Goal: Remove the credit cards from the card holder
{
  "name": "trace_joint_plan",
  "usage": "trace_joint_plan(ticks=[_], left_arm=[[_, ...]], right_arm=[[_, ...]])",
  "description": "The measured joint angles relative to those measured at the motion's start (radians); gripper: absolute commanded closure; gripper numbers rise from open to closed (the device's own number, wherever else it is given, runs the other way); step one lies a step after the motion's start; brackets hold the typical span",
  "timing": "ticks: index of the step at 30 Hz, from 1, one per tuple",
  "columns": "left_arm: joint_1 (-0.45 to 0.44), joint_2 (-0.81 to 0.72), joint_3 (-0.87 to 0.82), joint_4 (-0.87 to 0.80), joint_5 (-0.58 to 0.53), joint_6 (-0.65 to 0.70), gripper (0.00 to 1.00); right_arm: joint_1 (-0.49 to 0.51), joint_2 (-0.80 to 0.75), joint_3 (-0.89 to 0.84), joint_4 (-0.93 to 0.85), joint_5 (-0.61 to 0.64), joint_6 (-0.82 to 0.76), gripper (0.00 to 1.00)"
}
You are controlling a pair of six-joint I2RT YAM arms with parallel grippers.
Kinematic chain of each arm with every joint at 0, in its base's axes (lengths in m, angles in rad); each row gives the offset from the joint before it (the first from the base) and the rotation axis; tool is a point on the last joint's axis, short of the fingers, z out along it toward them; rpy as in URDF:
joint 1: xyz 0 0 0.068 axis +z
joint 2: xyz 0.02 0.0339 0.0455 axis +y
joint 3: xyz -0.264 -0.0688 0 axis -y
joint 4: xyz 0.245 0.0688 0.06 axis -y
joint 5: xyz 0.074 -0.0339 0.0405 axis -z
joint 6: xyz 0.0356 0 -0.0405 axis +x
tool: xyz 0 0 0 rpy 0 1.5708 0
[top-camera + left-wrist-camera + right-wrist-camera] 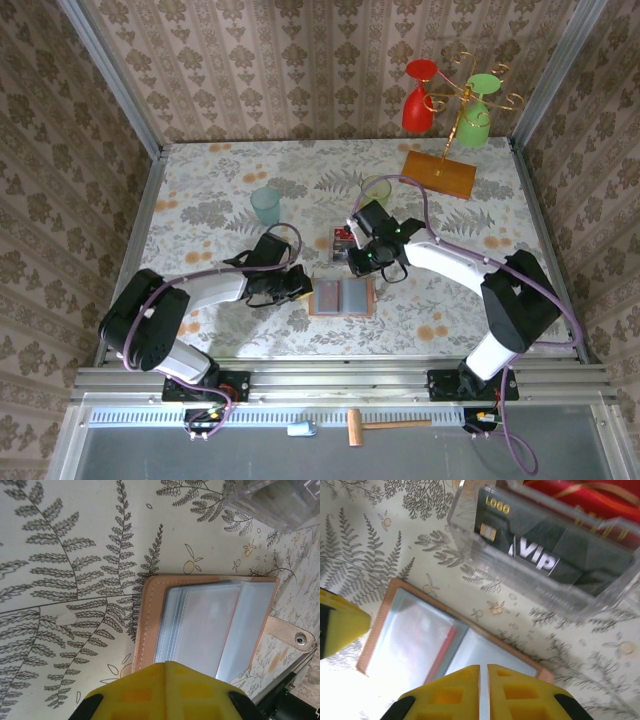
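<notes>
- The left gripper [165, 674] has its yellow jaws pressed together. I see nothing between them. Its tip is right at the edge of the card holder [210, 625]. I cannot tell if it touches.
- The right gripper [483, 676] has its jaws pressed together too, with just a thin slit between them. It holds nothing. It hangs over the far edge of the card holder.
- The card holder lies open and flat on the table, between the two grippers. Its pockets face up.
- In the top view its long side runs from left to right. The fold in the middle runs from near to far.
- A little strap [292, 636] with a snap sticks out from one short side.
- The credit cards [545, 555] sit in a clear tray [580, 606] just behind the card holder. The front one is black and says "VIP". A red one [590, 500] is behind it.
- The long side of the cards runs the same way as the long side of the card holder.
- I think the job is nearly done. One pocket still has a pale card in it.
- A thin red line shows near the fold. It is the edge of that card.
</notes>
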Motion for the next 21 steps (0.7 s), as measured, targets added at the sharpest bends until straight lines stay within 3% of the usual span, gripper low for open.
trace_joint_plan(ticks=[14,21], left_arm=[[-0.006,0.013,-0.037,0.016,0.004,-0.007,0.94],[-0.006,0.013,-0.046,0.029,0.011,-0.008,0.94]], right_arm=[[0.062,-0.023,-0.083,0.117,-0.163,0.404,0.91],[0.101,0.031,-0.090,0.175,-0.215,0.499,0.83]])
